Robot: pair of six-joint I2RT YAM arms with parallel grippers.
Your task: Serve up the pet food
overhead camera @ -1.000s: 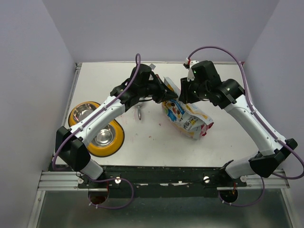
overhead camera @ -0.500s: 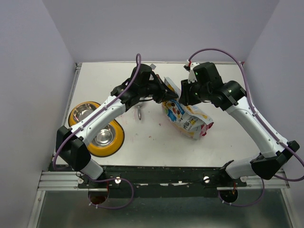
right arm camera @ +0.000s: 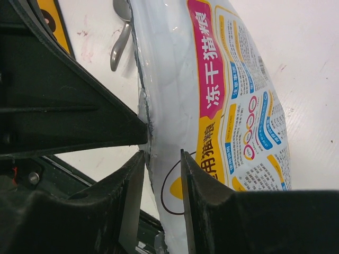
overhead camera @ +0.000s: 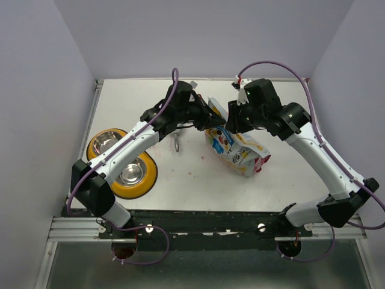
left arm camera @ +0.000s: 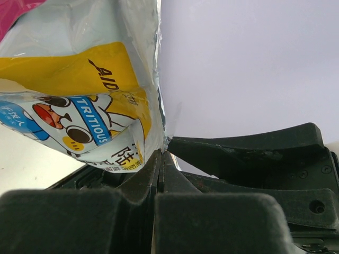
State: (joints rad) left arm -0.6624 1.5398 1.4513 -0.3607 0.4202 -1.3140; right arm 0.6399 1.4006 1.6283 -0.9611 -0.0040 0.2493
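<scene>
White tabletop (overhead camera: 192, 180), early stage: pet food bag (overhead camera: 237, 147) mid-table, top edge pinched in left gripper (left arm camera: 160, 159), right gripper (right arm camera: 161, 159) half-open straddling the same edge; feeder bowls (overhead camera: 123, 164) near-left look unfilled

Work surface: white table (overhead camera: 198, 174) inside pale-walled enclosure.

Yellow double-bowl feeder (overhead camera: 122, 164) sits at the table's left edge, partly under the left arm; two steel bowls in it, one nearer the back wall, one nearer the front edge. Silver metal scoop (overhead camera: 177, 143) lies flat near table centre, just beside the feeder and apart from it; its handle also shows in the right wrist view (right arm camera: 121, 37). Pet food bag (overhead camera: 237, 149), yellow-white with cartoon print and red edge, rests on the table right of centre, its lower end on the surface, upper end lifted toward the back. Faint reddish marks dot the surface in front of scoop and bag.
</scene>
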